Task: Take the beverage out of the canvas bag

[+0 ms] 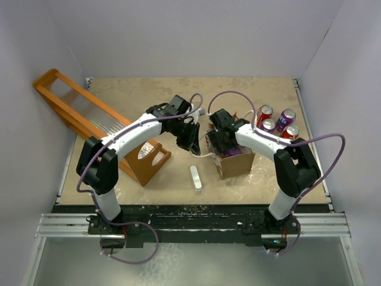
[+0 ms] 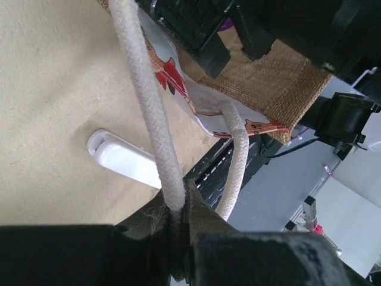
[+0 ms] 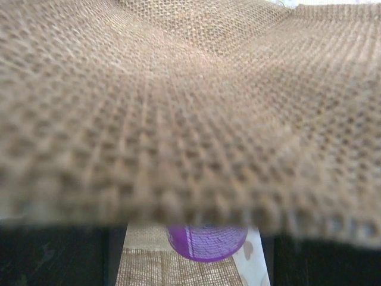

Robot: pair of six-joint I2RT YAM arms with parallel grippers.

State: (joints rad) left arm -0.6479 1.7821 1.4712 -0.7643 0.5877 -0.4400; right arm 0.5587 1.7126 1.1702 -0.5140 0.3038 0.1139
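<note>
The canvas bag (image 1: 238, 162) stands at mid-table, brown with white printed sides. My left gripper (image 1: 191, 138) is shut on its white rope handle (image 2: 149, 101) and holds it pulled to the left; the jaws (image 2: 178, 217) pinch the rope. The bag's burlap edge and red-printed panel (image 2: 280, 77) show beyond. My right gripper (image 1: 222, 142) reaches down into the bag. In the right wrist view the burlap wall (image 3: 190, 107) fills most of the frame. A purple can (image 3: 206, 241) stands below, between my open fingers (image 3: 193, 265), not touched. A bit of purple (image 1: 234, 152) shows in the bag.
A long orange wooden rack (image 1: 95, 119) lies at the left. Several red and purple cans (image 1: 277, 122) stand at the back right beside the bag. A small white oblong object (image 1: 196, 177) lies in front of the bag, also in the left wrist view (image 2: 125, 159).
</note>
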